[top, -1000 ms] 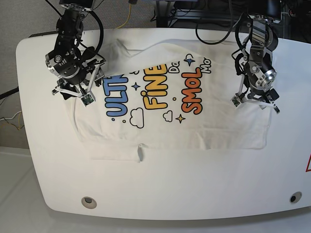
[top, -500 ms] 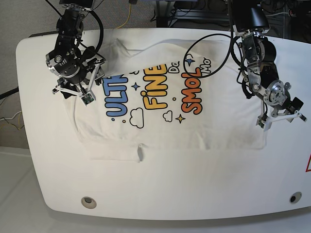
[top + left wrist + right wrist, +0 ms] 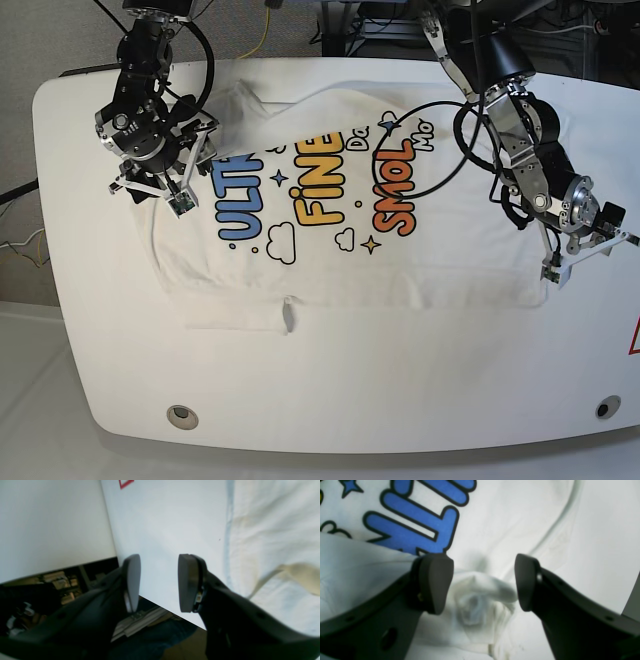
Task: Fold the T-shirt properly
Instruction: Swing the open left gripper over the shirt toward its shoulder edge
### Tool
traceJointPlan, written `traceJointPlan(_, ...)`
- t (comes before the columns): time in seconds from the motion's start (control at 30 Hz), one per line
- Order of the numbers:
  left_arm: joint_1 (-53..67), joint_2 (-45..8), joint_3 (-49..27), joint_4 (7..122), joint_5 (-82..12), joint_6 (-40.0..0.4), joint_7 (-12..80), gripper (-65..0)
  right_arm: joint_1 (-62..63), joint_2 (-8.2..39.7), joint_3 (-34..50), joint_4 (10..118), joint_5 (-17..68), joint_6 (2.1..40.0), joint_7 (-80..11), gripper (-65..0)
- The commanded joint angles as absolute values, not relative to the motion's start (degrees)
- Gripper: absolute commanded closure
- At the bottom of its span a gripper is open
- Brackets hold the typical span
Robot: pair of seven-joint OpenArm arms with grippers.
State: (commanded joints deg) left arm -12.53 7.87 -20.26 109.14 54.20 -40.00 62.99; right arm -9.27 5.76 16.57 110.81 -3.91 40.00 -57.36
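Observation:
The white T-shirt (image 3: 450,255) lies spread print-up on the table, with blue, yellow and orange lettering. At its left side my right gripper (image 3: 148,198) hangs low over a sleeve. In the right wrist view this gripper (image 3: 481,582) is open, with a bunched hump of cloth (image 3: 480,597) between its fingers and the blue letters (image 3: 420,527) just beyond. My left gripper (image 3: 588,256) is at the shirt's lower right corner. The left wrist view shows it (image 3: 160,582) open over bare table, with the shirt's edge (image 3: 250,542) just beside one finger.
The white table (image 3: 350,380) has a rounded front edge with two round holes (image 3: 181,416) (image 3: 607,407) and a red mark (image 3: 634,340) at the right edge. Black cables (image 3: 440,90) loop over the shirt's upper right. A small fold (image 3: 288,315) shows at the hem.
My left gripper has swung from above the shirt's right side down and outward to its lower right corner. The right arm has stayed in place.

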Motion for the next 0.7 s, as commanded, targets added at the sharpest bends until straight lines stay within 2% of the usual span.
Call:
traceJointPlan(0.27, -15.08, 8.04, -20.0, 108.09, 49.36, -40.0, 68.62, -23.0, -9.45, 5.76, 16.57, 110.81, -3.91, 40.0, -57.36, -39.6)
traceJointPlan(0.57, -19.03, 7.69, -20.09, 98.42, 48.66, -40.0, 68.26, -22.7, -9.54, 5.67, 16.57, 110.81, -3.91, 40.0, -57.36, -39.6)
traceJointPlan(0.7, -20.7, 7.87, -20.18, 98.42, 47.43, -40.0, 63.69, -22.4, -9.54, 5.67, 16.48, 110.81, -3.91, 40.0, -57.36, -39.6)
